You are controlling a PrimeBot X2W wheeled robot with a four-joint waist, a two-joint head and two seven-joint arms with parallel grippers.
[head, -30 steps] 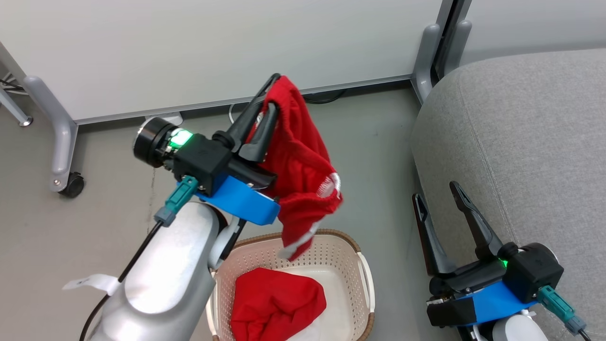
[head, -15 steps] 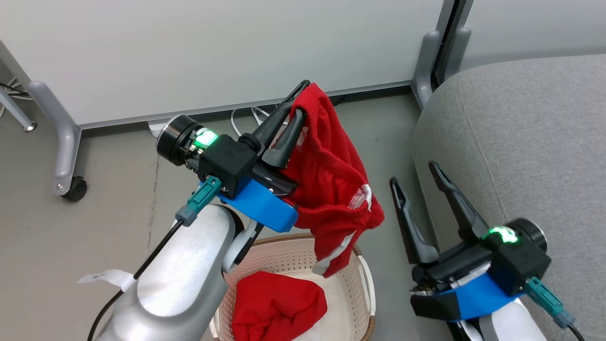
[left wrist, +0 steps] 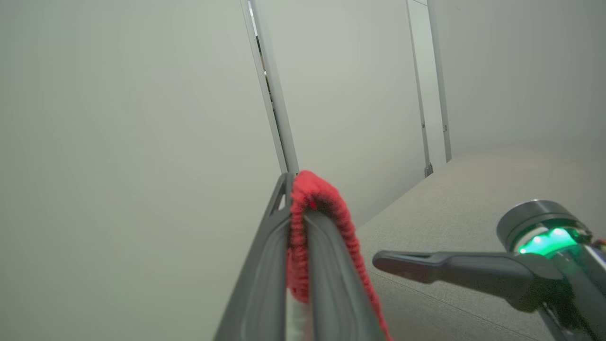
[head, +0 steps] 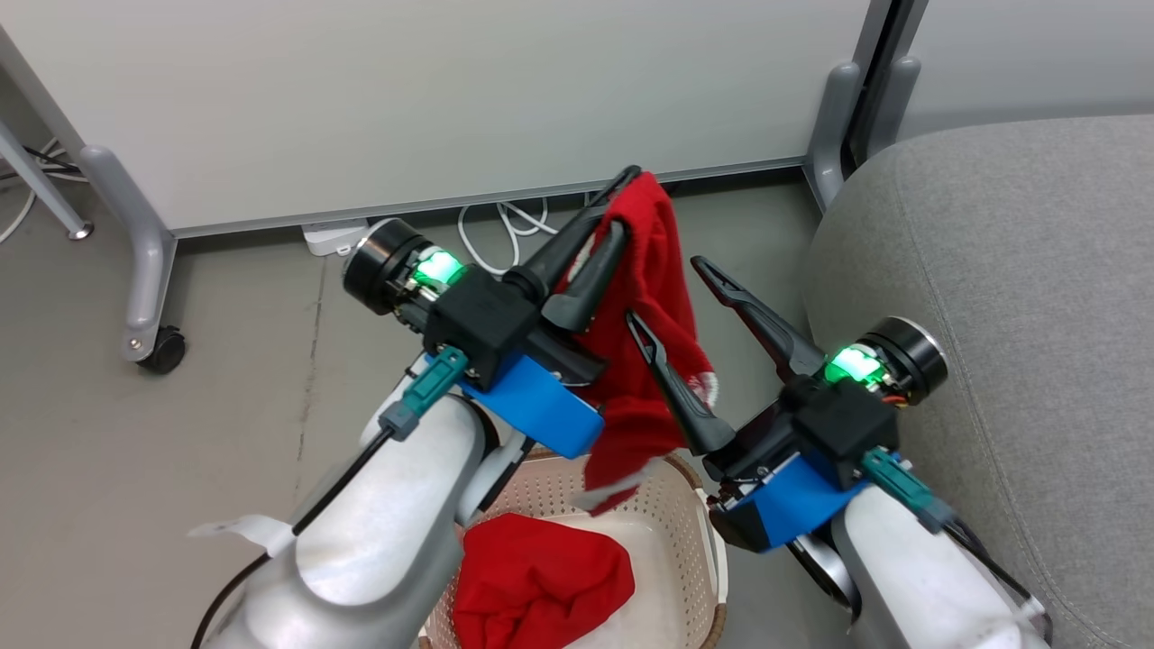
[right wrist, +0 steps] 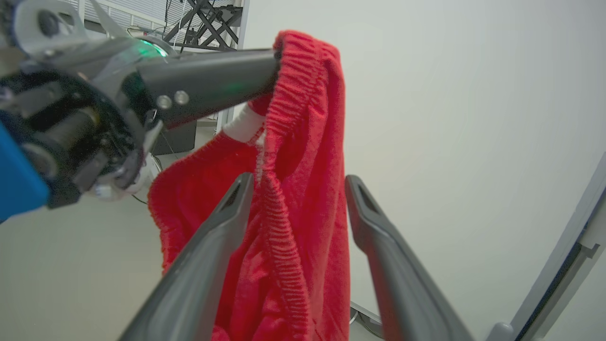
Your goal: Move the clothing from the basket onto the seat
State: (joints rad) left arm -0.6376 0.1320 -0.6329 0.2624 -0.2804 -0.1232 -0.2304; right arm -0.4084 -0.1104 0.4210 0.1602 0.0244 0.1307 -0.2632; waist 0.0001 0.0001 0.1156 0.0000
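Striped garment [head: 658, 270] held up above the basket [head: 672, 505].
Its ribbed edge is clamped by the left end effector [head: 624, 200]. The right end effector [head: 665, 290] is spread wide with the hanging cloth between its fingers, beside the sofa [head: 992, 270]. A plain garment [head: 541, 577] is left in the basket.

Pale grey-white partition panel [head: 451, 90] at back, on smooth grey floor [head: 180, 451]. L side: curved grey metal leg [head: 135, 234] w/ black caster wheel [head: 164, 350] at its foot. White plastic power strip [head: 335, 236] & looped white cables [head: 505, 230] lie by panel's bottom edge. 2nd grey metal leg [head: 834, 126] at R.
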